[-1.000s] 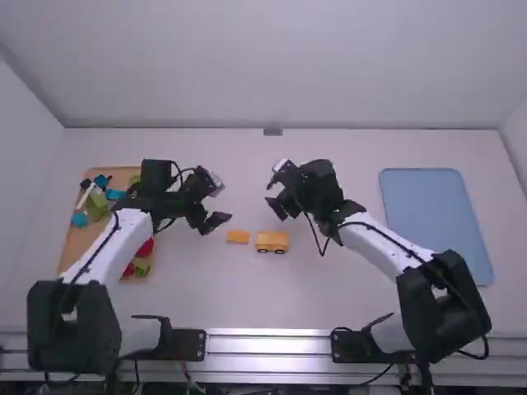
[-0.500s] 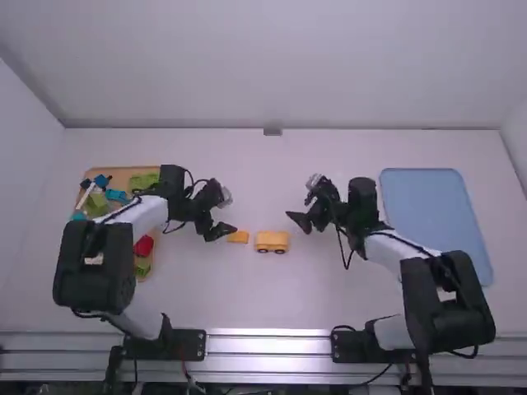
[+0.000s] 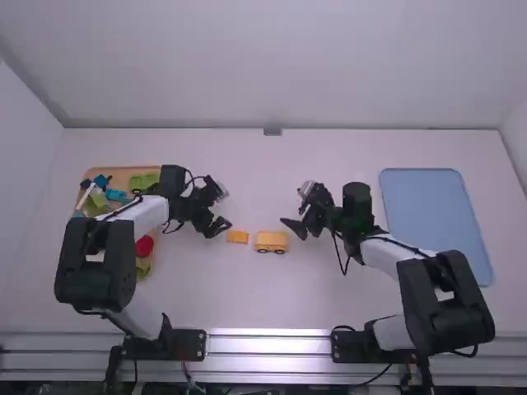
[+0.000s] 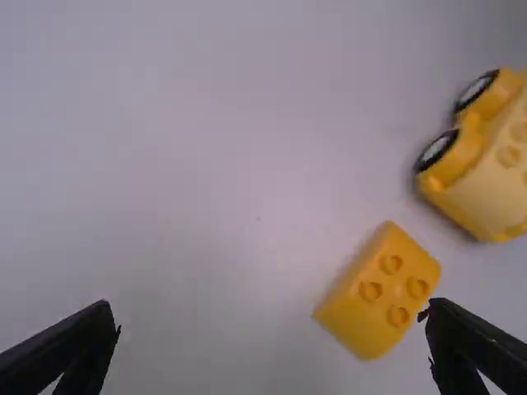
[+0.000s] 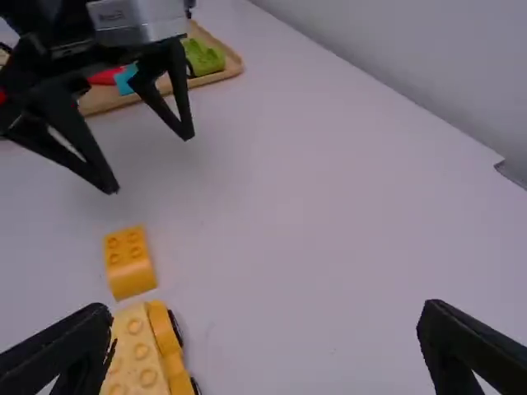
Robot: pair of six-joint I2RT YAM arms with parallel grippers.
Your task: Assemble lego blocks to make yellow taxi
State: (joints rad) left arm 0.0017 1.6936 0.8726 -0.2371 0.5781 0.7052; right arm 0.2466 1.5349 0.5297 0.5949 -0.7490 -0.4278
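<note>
Near the table's middle lies a small orange-yellow brick (image 3: 238, 236), and just right of it stands a yellow car body with wheels (image 3: 272, 241); a narrow gap parts them. My left gripper (image 3: 221, 225) is open just left of the small brick. In the left wrist view the brick (image 4: 380, 290) lies by one fingertip of the left gripper (image 4: 272, 317), with nothing between the fingers. Above and right of the car body, my right gripper (image 3: 295, 225) hangs open; in the right wrist view the right gripper (image 5: 263, 321) is empty, the car body (image 5: 142, 354) beside one finger.
A wooden tray (image 3: 123, 176) with green, blue and red blocks stands at the left, partly under the left arm. A blue tray (image 3: 436, 218) lies at the right, beyond the right arm. The back wall (image 3: 272, 66) rises behind the table.
The right arm has drawn back from its earlier pose, the right gripper shifting right and lower, then slightly left. The left gripper dipped toward the small brick and eased slightly left. The bricks stayed put.
</note>
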